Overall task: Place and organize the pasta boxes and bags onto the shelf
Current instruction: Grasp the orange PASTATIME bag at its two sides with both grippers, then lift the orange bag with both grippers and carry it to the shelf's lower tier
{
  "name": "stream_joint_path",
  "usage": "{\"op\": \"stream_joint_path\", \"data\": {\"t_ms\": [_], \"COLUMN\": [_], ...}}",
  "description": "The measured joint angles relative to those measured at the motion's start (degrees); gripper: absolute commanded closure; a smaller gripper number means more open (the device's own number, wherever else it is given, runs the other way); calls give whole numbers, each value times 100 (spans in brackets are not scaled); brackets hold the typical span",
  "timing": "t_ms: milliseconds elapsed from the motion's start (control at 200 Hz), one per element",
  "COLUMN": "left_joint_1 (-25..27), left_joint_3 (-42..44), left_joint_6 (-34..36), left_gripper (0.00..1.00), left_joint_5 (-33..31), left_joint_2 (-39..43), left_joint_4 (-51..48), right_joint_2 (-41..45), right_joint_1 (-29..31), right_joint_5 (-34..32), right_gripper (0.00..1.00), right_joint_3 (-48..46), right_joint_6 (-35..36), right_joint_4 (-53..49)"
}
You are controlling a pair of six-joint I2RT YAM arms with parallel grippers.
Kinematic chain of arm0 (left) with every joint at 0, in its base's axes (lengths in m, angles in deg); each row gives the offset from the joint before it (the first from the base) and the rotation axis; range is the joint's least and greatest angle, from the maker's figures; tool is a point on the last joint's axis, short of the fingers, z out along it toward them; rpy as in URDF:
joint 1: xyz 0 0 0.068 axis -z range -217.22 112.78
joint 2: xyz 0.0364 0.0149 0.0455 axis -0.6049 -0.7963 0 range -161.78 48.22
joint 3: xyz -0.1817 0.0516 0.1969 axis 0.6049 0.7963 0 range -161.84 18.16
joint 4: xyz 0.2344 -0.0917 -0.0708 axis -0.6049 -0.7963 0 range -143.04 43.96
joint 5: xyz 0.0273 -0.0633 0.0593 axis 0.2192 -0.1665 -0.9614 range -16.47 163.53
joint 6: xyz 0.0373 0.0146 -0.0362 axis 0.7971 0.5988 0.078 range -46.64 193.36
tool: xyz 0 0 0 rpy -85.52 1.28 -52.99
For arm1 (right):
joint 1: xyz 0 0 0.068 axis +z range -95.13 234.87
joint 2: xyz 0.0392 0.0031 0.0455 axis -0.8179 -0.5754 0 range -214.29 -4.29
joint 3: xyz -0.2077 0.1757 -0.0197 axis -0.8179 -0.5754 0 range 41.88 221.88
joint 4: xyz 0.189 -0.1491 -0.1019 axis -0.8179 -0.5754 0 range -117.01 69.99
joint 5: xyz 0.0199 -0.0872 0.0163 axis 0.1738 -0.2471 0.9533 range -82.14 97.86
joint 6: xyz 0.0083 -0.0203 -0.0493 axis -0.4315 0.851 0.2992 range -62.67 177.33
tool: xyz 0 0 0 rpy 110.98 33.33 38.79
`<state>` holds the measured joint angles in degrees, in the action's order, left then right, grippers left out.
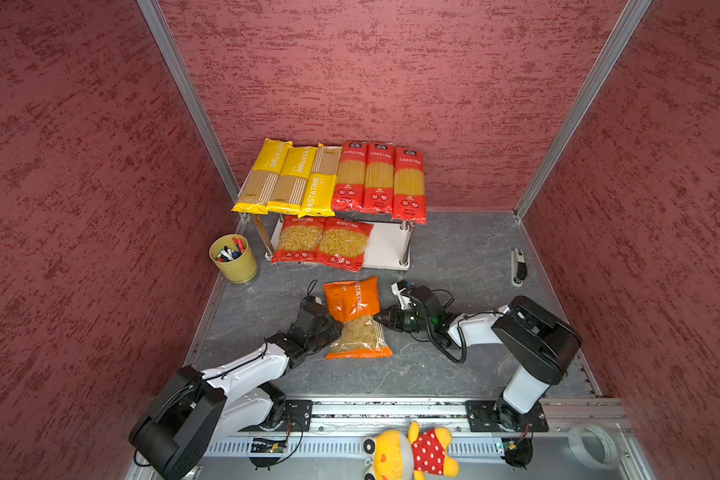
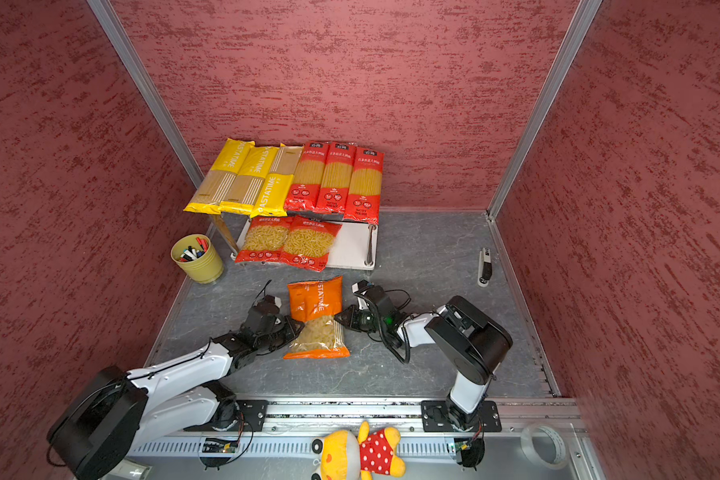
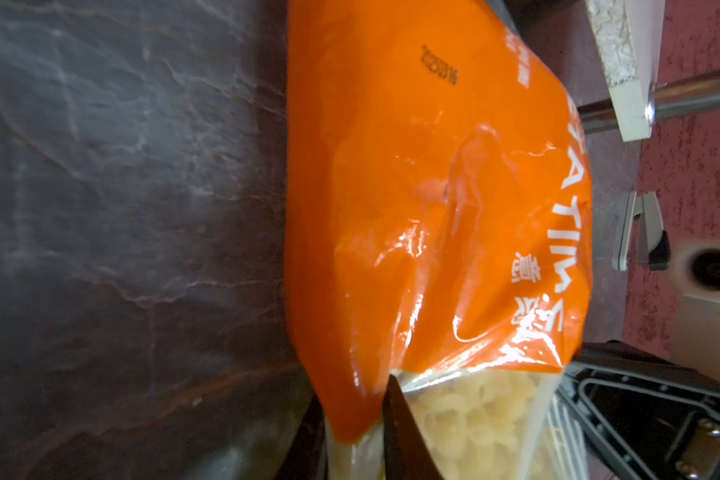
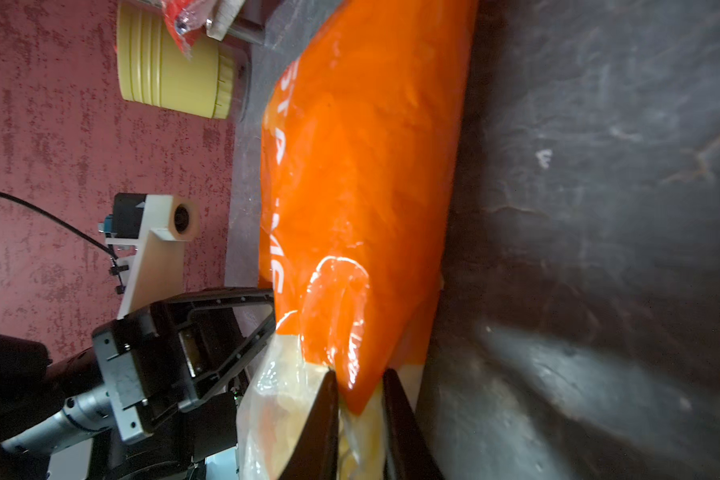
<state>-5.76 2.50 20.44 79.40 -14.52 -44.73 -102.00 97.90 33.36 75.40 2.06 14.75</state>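
Your left claw (image 1: 334,328) is closed narrow on the macaroni bag (image 1: 356,318), pinching its left edge right where the orange print meets the clear part. In the left wrist view a dark fingertip (image 3: 393,415) lies on top of the film and the other sits under it.

Your right claw (image 1: 380,318) is closed narrow on the same bag's opposite edge. In the right wrist view the edge is caught between both fingers (image 4: 327,419).

The bag lies flat on the tabletop (image 1: 454,257) between the two claws, in front of the shelf (image 1: 385,247) and apart from it, orange end toward the shelf.

On the top board, three yellow spaghetti packs (image 1: 289,178) sit on the left and three red spaghetti packs (image 1: 378,178) on the right, side by side and touching.

On the lower board, two short-pasta bags (image 1: 323,245) cover the left part, and the white board shows to their right.

The pen cup (image 1: 233,258) stands just left of the shelf.
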Motion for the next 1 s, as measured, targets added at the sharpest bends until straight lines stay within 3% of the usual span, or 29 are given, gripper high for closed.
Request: {"op": "stream_joint_path", "data": {"t_ms": [210,716,997], "left_joint_1": [0,116,136], "left_joint_3": [28,-87,-284], "left_joint_6": [146,437,555], "left_gripper": [100,100,100], "left_joint_5": [166,262,306], "left_joint_2": [463,1832,1989], "left_joint_4": [-391,-1292,-1464], "right_joint_2": [428,1040,1163], "right_joint_1": [15,39,39], "right_joint_5": [92,240,247], "right_gripper": [100,100,100], "right_joint_3": [-153,-199,-197], "right_joint_6": [114,433,490], "right_joint_4": [13,-144,-162]}}
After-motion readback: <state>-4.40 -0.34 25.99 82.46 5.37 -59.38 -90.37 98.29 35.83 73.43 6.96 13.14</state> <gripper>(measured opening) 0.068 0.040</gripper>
